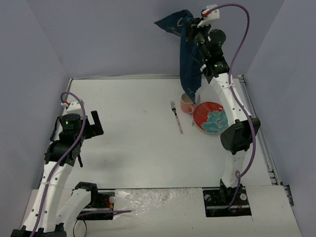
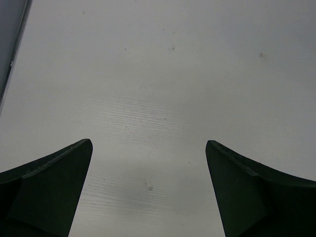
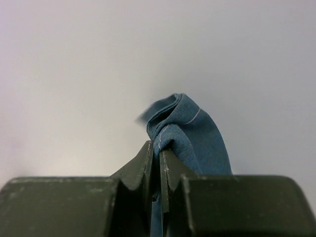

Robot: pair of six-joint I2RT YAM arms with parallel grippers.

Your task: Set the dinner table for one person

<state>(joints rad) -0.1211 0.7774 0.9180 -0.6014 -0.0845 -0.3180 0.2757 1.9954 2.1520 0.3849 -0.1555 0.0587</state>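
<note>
My right gripper (image 1: 189,22) is raised high at the back right and is shut on a dark blue cloth placemat (image 1: 188,59), which hangs down to just above a pink mug (image 1: 187,103). In the right wrist view the cloth (image 3: 190,133) is pinched between the closed fingers (image 3: 142,168). A red plate with a blue flower (image 1: 210,117) and a fork (image 1: 176,116) lie on the white dinner table (image 1: 133,133). My left gripper (image 1: 94,123) is open and empty over bare tabletop (image 2: 158,74) at the left.
Grey-violet walls enclose the table at the back and sides. A metal rail (image 1: 259,138) runs along the right edge. The two arm bases (image 1: 224,200) sit at the near edge. The table's left edge (image 2: 15,54) shows in the left wrist view.
</note>
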